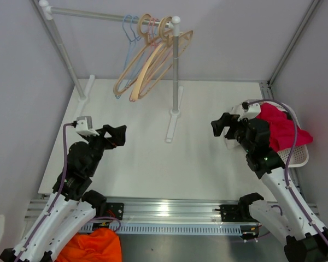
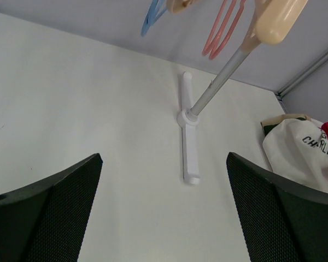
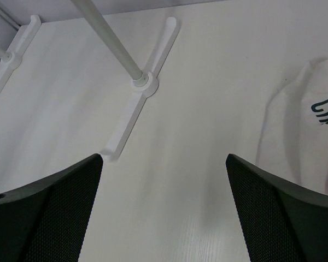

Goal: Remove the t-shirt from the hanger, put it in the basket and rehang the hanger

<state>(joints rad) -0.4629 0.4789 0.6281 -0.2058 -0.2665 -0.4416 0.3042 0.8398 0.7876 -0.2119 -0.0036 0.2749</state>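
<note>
Several bare hangers [image 1: 147, 65], beige, pink and blue, hang bunched at the right end of the white rack's rail [image 1: 98, 15]; none carries a garment. A white t-shirt with dark lettering [image 2: 300, 150] [image 3: 303, 125] lies at the right, beside a magenta garment [image 1: 281, 128] in a white basket [image 1: 300, 155]. My left gripper [image 1: 120, 134] [image 2: 164, 158] hovers open over the left of the table, holding nothing. My right gripper [image 1: 221, 126] [image 3: 164, 158] is open too, just left of the basket, pointing toward the rack.
The rack's right post [image 1: 176, 71] stands mid-table on a long white foot [image 2: 188, 142] [image 3: 139, 103]. Its left post foot [image 1: 87, 87] sits at the far left. An orange cloth [image 1: 98, 245] lies below the table's front rail.
</note>
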